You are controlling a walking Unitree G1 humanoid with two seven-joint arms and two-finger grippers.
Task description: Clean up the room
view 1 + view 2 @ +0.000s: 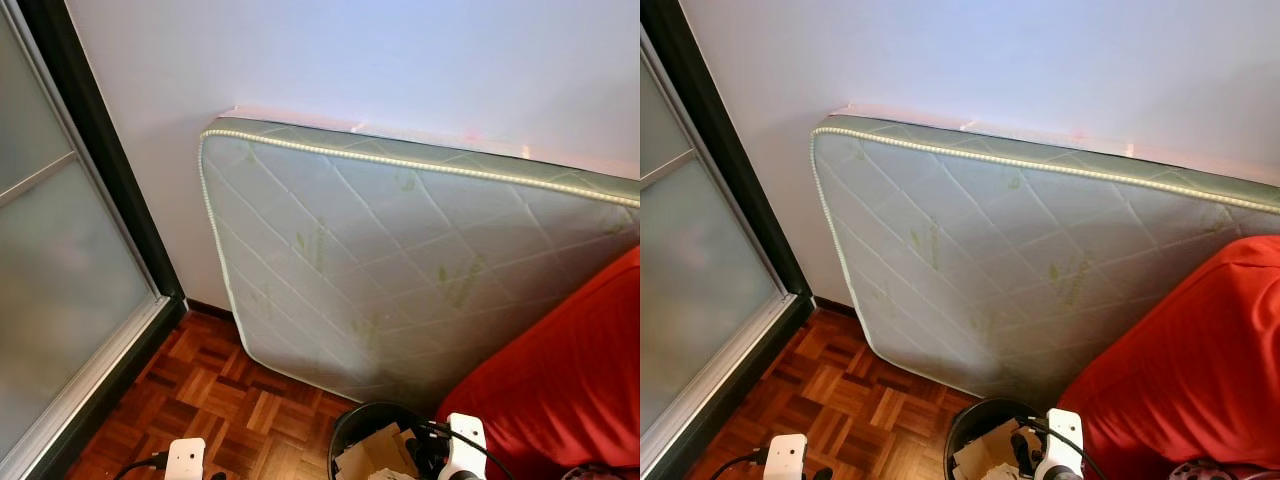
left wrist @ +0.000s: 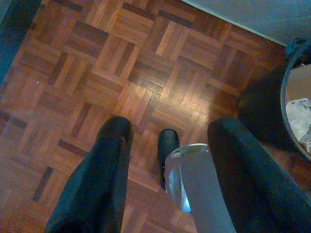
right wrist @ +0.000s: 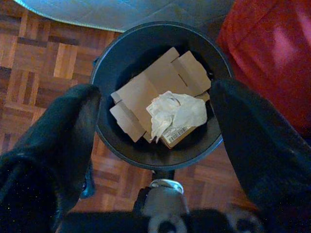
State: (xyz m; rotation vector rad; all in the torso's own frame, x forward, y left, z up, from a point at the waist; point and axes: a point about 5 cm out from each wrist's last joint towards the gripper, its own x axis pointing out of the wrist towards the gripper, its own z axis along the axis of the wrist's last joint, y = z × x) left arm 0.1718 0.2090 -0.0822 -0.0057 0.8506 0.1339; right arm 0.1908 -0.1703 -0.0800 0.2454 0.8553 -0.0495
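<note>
The right gripper [image 3: 155, 121] hangs directly above a round black waste bin [image 3: 104, 128], its two black fingers [image 3: 53, 141] spread wide with nothing between them. Inside the bin lie flattened pieces of brown cardboard [image 3: 146, 82] and, on top of them, a crumpled white paper wad [image 3: 177, 111] (a barcode label shows just beneath it). The bin stands on a reddish-brown wooden parquet floor [image 1: 215, 390], just beside a bright red fabric-covered piece of furniture [image 1: 570, 370] on the robot's right.

The left gripper [image 2: 167, 141] points down at bare parquet, its fingers [image 2: 104, 170] likewise parted wide and empty; the dark rim of the bin sits near it, off to one side.

Ahead, a pale green quilted mattress with a leaf print [image 1: 400, 260] stands on its long edge, tilted back against a plain white wall [image 1: 350, 60], with its lower edge resting on the floor. To the robot's left is a frosted glass sliding door in a black frame [image 1: 60, 270], reaching down to the floor.
</note>
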